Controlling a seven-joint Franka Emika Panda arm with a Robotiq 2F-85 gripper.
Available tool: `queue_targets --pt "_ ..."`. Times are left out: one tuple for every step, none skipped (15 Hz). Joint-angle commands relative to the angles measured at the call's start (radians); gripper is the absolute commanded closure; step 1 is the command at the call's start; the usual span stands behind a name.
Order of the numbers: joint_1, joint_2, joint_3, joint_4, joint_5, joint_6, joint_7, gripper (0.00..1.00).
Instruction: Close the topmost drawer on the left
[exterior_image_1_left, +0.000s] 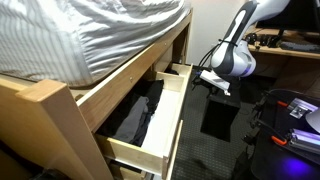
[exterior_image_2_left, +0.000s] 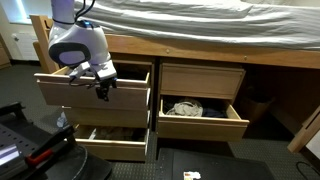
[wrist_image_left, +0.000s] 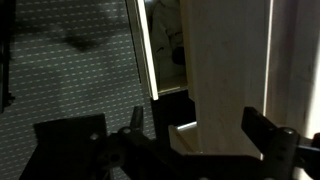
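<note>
From my remote station, the wrist view shows the gripper (wrist_image_left: 200, 126) spread wide, its two dark fingers (wrist_image_left: 137, 122) standing on either side of a pale wooden board (wrist_image_left: 228, 70) and gripping nothing. I cannot tell whether either finger touches the wood. Beside the board is a strip of patterned floor (wrist_image_left: 70, 70).

In an exterior view, the gripper (exterior_image_2_left: 103, 90) hangs in front of the topmost left drawer (exterior_image_2_left: 58, 90), which stands pulled out from the bed frame (exterior_image_2_left: 200, 50). From here the arm's pale body hides part of the drawer face, and the finger gap is too small to read.

This frontal view alone lays out all five drawers. The lower left drawer (exterior_image_2_left: 110, 148) is open. The lower right drawer (exterior_image_2_left: 205, 126) is open, with crumpled clothes (exterior_image_2_left: 183, 108) inside. The top right drawer (exterior_image_2_left: 202, 78) is shut flush.

The side-on exterior view alone shows depth. An open drawer (exterior_image_1_left: 172, 120) with dark clothing (exterior_image_1_left: 138, 115) fills the foreground. It is the topmost left drawer (exterior_image_1_left: 181, 70), and beyond it is the gripper (exterior_image_1_left: 212, 82), just beside that drawer's front. A striped mattress (exterior_image_1_left: 90, 35) lies above.
</note>
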Motion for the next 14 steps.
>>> queue_targets --pt "0.018 -0.008 -0.024 -0.005 -0.048 -0.007 0.051 0.00" --pt "0.036 0.001 -0.032 0.017 -0.053 -0.010 0.054 0.00" --pt "0.052 0.027 -0.037 0.049 -0.074 -0.014 0.058 0.00" --pt "0.085 0.041 -0.052 0.086 -0.080 -0.017 0.065 0.00" --pt "0.118 0.062 -0.063 0.118 -0.092 -0.020 0.064 0.00" --pt "0.166 0.080 -0.081 0.157 -0.095 -0.023 0.059 0.00" --pt "0.213 0.098 -0.102 0.186 -0.088 -0.029 0.056 0.00" --pt "0.250 0.119 -0.122 0.204 -0.088 -0.025 0.051 0.00" --pt "0.278 0.128 -0.136 0.218 -0.084 -0.030 0.051 0.00" --pt "0.305 0.145 -0.147 0.248 -0.081 -0.035 0.049 0.00" --pt "0.319 0.163 -0.149 0.273 -0.086 -0.030 0.047 0.00" --pt "0.326 0.177 -0.146 0.300 -0.089 -0.025 0.050 0.00" --pt "0.330 0.185 -0.145 0.337 -0.092 -0.023 0.052 0.00" --pt "0.336 0.194 -0.143 0.368 -0.088 -0.023 0.055 0.00"
